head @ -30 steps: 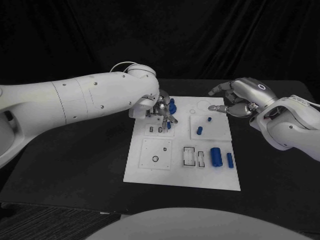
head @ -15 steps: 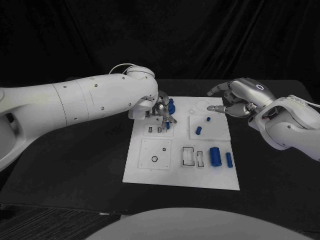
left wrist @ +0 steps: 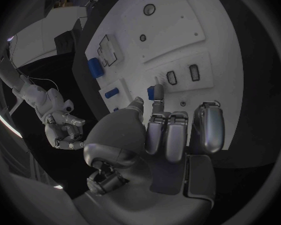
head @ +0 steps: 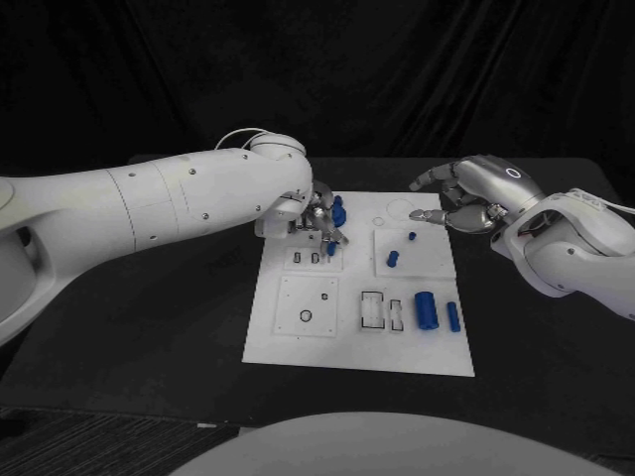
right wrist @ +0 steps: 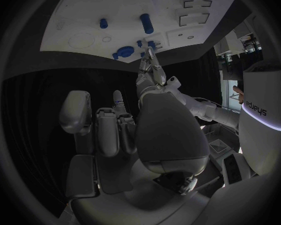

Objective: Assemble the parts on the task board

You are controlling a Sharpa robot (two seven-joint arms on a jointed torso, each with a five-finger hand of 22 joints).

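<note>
The white task board lies in the middle of the black table. My left hand hovers over its far left part, pinching a small blue part between thumb and fingertip just right of two small slots. A bigger blue part sits right behind that hand. My right hand hangs over the board's far right edge, fingers loosely bent and apart, with nothing in it. On the board lie a blue peg, a tiny blue piece, a thick blue cylinder and a slim one.
The board also carries two rectangular frames beside the thick cylinder and a small ring on its near left plate. Black table surface runs all round the board. My bulky left forearm spans the table's left side.
My left forearm has barely moved and its hand stays beside the two slots with the small blue part. The right hand has hardly moved.
</note>
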